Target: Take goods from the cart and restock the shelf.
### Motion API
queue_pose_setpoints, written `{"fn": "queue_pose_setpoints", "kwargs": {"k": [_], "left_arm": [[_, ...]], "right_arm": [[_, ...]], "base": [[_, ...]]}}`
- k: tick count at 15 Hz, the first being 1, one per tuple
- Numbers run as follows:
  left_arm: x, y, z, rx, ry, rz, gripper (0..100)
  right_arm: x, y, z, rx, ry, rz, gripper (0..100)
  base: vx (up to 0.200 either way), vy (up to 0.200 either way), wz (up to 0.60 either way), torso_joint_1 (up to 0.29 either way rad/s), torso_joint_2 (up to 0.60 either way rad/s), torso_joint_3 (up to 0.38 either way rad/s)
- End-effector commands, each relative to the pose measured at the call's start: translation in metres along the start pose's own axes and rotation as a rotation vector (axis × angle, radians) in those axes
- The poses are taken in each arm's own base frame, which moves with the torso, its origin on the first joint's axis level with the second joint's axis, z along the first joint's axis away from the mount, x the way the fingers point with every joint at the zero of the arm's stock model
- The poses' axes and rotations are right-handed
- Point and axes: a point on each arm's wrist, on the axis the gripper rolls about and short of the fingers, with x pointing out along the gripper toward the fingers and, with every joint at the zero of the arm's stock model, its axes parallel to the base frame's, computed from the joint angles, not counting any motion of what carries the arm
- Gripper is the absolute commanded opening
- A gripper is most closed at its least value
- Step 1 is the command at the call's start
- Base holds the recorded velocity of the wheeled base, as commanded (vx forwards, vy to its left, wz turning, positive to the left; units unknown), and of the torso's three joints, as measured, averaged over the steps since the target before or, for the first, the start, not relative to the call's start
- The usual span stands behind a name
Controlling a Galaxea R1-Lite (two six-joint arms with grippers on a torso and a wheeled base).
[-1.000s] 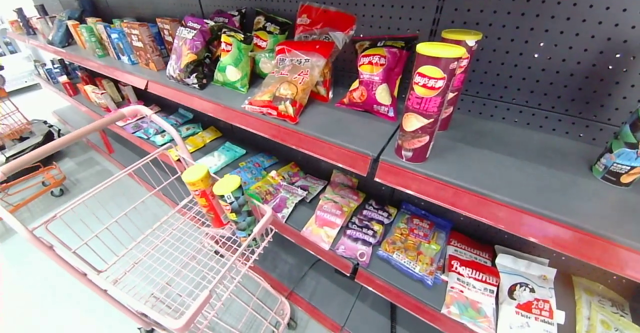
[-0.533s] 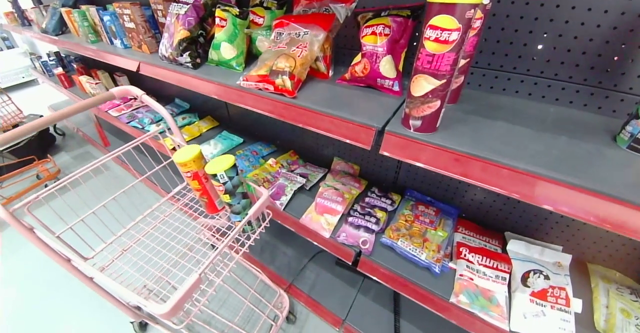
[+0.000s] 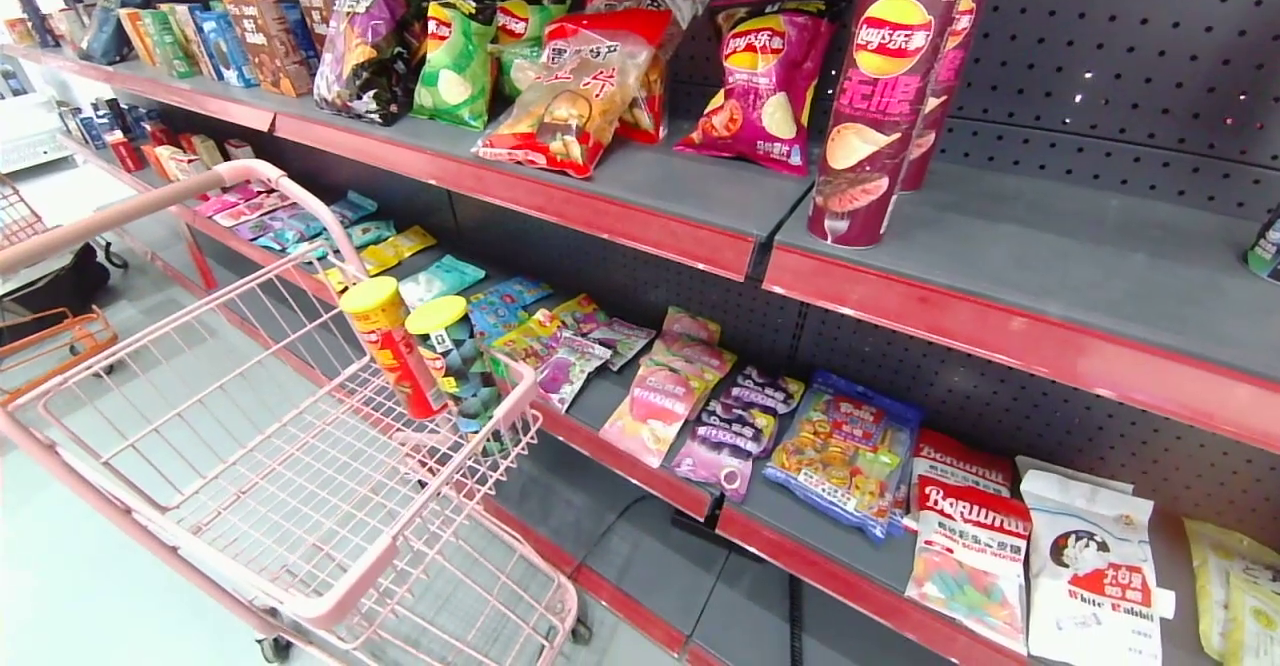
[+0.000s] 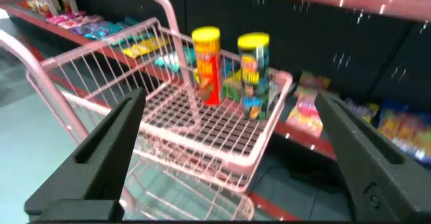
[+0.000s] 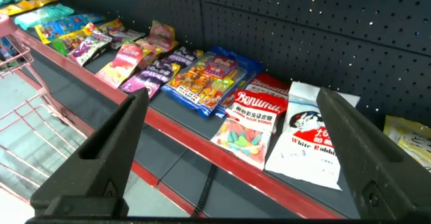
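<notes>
Both sets of my fingers (image 4: 101,157) are spread wide with nothing in them. The left gripper (image 4: 225,106) is pointed into the cart (image 3: 120,211), and the right gripper (image 5: 232,99) hangs off to the cart's right, above the candy bags (image 5: 202,69) on the low tier.

The goods are two tall cans, a red can (image 4: 207,66) and a green can (image 4: 254,72). They stand upright side by side in the cart's far corner, the one nearest the shelf (image 3: 1000,246).

So I'd say I'm at the pick step and nothing is grabbed yet. Next I need to get the left gripper around one can without knocking its neighbour, then lift it clear of the wire rim. There's bare space up beyond the cart beside the purple cans (image 3: 870,96).

Hard to judge: the can bottoms sit behind the cart's wires, my left wrist view is smeary, and one container (image 3: 1265,246) far right of the cart is cut off — no idea what it is.
</notes>
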Motion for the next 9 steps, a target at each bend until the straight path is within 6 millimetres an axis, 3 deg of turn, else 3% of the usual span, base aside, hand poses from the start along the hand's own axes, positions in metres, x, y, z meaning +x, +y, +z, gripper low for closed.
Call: {"fn": "queue_pose_setpoints", "kwargs": {"k": [1, 2, 4, 7, 9], "left_arm": [[0.101, -0.008, 0.083, -0.051, 0.195, 0.077, 100], [0.151, -0.003, 0.072, -0.039, 0.299, 0.125, 100], [0.226, -0.001, 0.044, -0.040, 0.317, 0.093, 100], [0.264, -0.012, 0.007, -0.044, 0.433, -0.142, 100], [0.284, -0.010, -0.019, -0.009, 0.513, -0.160, 100]], "right_arm": [[0.000, 0.000, 0.000, 0.000, 0.001, 0.001, 100], [0.000, 0.000, 0.000, 0.000, 0.001, 0.001, 100], [0.000, 0.000, 0.000, -0.002, 0.001, -0.001, 100], [0.000, 0.000, 0.000, -0.002, 0.001, -0.001, 100], [0.000, 0.000, 0.000, -0.002, 0.001, -0.001, 100]], "base": [[0.000, 0.000, 0.00, 0.000, 0.00, 0.000], [0.000, 0.000, 0.00, 0.000, 0.00, 0.000], [0.000, 0.000, 0.00, 0.000, 0.00, 0.000], [0.000, 0.000, 0.00, 0.000, 0.00, 0.000], [0.000, 0.000, 0.00, 0.000, 0.00, 0.000]]}}
